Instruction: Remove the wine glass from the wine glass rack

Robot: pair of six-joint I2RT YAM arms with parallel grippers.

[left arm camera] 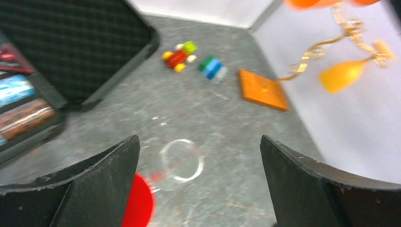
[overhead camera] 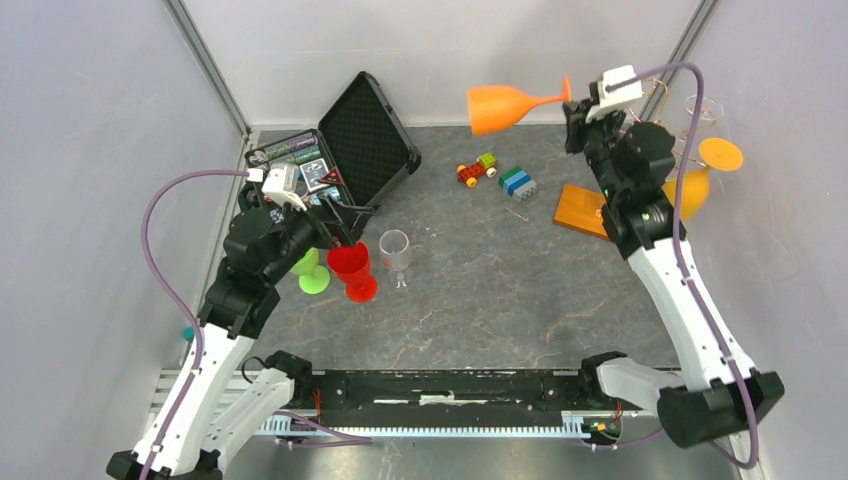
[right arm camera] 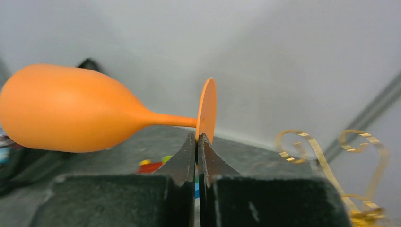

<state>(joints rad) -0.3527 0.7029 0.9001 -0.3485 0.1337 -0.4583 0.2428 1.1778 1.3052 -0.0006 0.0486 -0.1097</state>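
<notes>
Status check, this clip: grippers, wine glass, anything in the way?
Right gripper shut on orange wine glass foot, glass sideways, off the rack. Left gripper open over clear glass. Nothing blocking.

A black hinged case (overhead camera: pixel 370 130) lies open at the far left of the grey, stone-patterned table (overhead camera: pixel 480 300), its foam-lined lid raised. A small toy car (overhead camera: pixel 477 169) and a blue-and-green block stack (overhead camera: pixel 517 182) sit just apart at the far middle. Nearer, a clear glass (overhead camera: pixel 395 250) stands upright just beside a red glass (overhead camera: pixel 350 268), with a partly hidden green glass (overhead camera: pixel 314 280) left of that.
</notes>
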